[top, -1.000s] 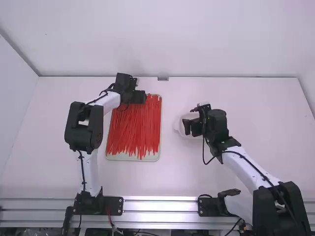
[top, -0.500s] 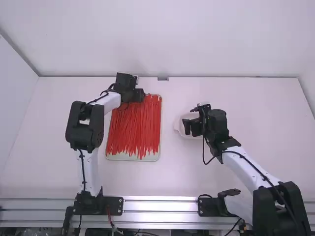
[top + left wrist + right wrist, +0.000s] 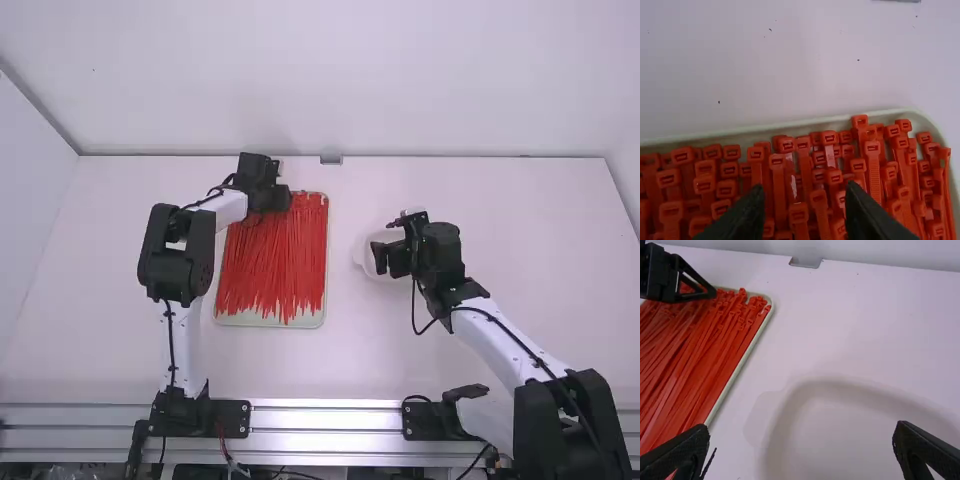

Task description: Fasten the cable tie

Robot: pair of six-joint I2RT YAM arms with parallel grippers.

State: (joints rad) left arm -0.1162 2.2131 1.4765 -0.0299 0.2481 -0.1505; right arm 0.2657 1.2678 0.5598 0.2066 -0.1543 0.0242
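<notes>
A heap of red cable ties point(image 3: 275, 260) lies lengthwise in a pale flat tray point(image 3: 270, 322) left of the table's middle. My left gripper point(image 3: 278, 200) hovers low over the tray's far end. In the left wrist view it point(image 3: 804, 188) stands open, its fingers straddling the square heads of the ties point(image 3: 830, 150) just inside the tray rim point(image 3: 790, 124). My right gripper point(image 3: 378, 255) hangs open above a white dish to the right of the tray, holding nothing. The right wrist view shows its wide-open jaws point(image 3: 800, 430), the ties point(image 3: 685, 350) and the left gripper point(image 3: 665, 275) beyond.
A small grey metal bracket point(image 3: 331, 158) sits at the table's far edge by the back wall, also seen from the right wrist point(image 3: 805, 262). White table stretches to the right of the tray and in front of it. Walls close off the left side and the back.
The left arm's elbow has shifted slightly to the right, with its gripper staying over the tray's far end. The right arm has barely moved.
</notes>
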